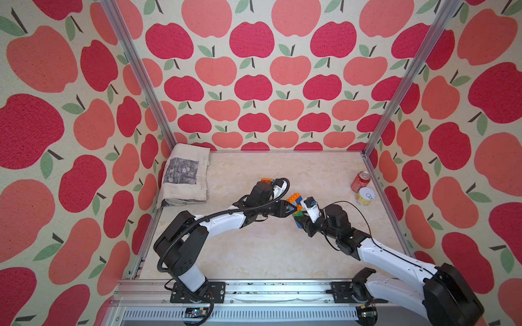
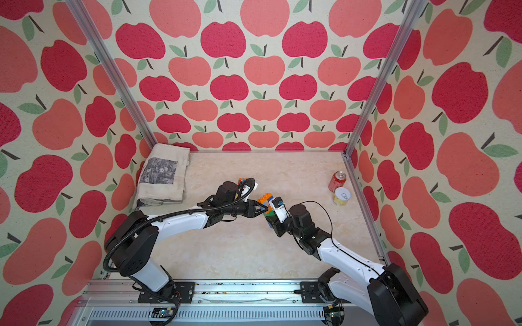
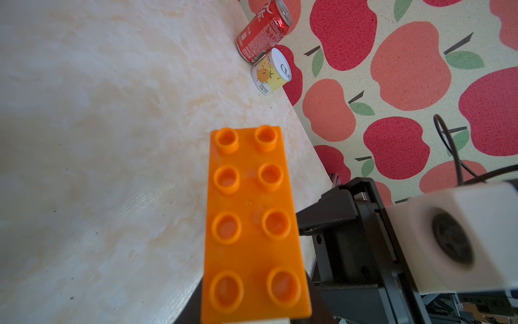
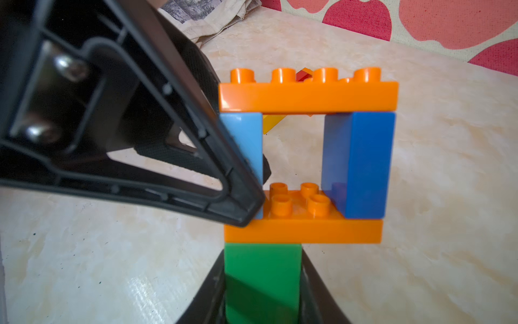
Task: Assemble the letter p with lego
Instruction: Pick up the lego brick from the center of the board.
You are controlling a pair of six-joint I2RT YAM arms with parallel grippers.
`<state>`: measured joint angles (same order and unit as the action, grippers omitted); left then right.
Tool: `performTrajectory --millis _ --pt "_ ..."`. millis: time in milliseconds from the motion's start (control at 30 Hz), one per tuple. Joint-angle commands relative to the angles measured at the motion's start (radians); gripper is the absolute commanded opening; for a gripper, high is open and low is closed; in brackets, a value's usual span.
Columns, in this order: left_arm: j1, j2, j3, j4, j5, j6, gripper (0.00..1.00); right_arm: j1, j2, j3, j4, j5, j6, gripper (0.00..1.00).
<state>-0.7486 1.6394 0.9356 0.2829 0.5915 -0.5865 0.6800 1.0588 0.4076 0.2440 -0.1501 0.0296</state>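
- Steadying the lego P (image 4: 308,98), the left gripper (image 4: 256,193) pinches its light-blue brick (image 4: 242,131) while the right gripper (image 4: 262,297) clamps the green stem (image 4: 263,266).
- Next, likely: seat joints firmly, release gently.

The left claw (image 4: 252,196) covers much of the light blue brick (image 4: 242,134). The green brick (image 4: 262,269), inside the right claw (image 4: 262,308), runs off the view's edge. Beyond both claws, a red brick (image 4: 304,74) and a yellow brick (image 4: 273,122) barely show.
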Motion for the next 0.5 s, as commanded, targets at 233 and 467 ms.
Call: performTrajectory --millis 233,467 --pt "-0.003 -0.056 0.000 -0.003 -0.034 0.025 0.60 0.007 0.018 0.053 -0.040 0.032 0.033 0.29" --pt "0.066 -0.235 -0.145 0.014 -0.198 0.018 0.76 0.004 0.135 0.167 -0.163 0.162 0.146 0.30"
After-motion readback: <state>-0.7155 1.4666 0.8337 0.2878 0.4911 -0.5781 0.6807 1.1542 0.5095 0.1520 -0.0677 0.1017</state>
